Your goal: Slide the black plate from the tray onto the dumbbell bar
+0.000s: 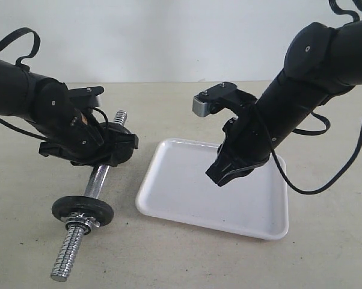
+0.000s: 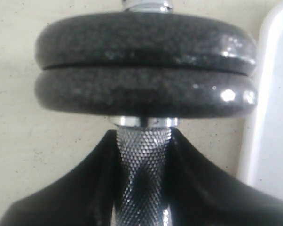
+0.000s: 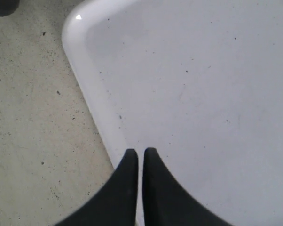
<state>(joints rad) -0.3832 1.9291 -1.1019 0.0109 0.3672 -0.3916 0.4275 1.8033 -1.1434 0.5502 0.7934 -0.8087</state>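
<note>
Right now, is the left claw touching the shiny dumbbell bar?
Touching. The left wrist view shows the left gripper clamped on the knurled middle of the dumbbell bar, its black jaws pressed against both sides with no gap.

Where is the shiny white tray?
In the exterior view, the glossy white rectangular tray lies right of the chrome dumbbell bar, beneath the right gripper.

One white tray [image 1: 187,186]. One chrome bar [image 1: 98,177]. Three black discs on the bar: a stacked pair [image 2: 146,94] and a single disc [image 1: 82,208]. One star-shaped nut [image 1: 80,224] sits against the single disc.
</note>
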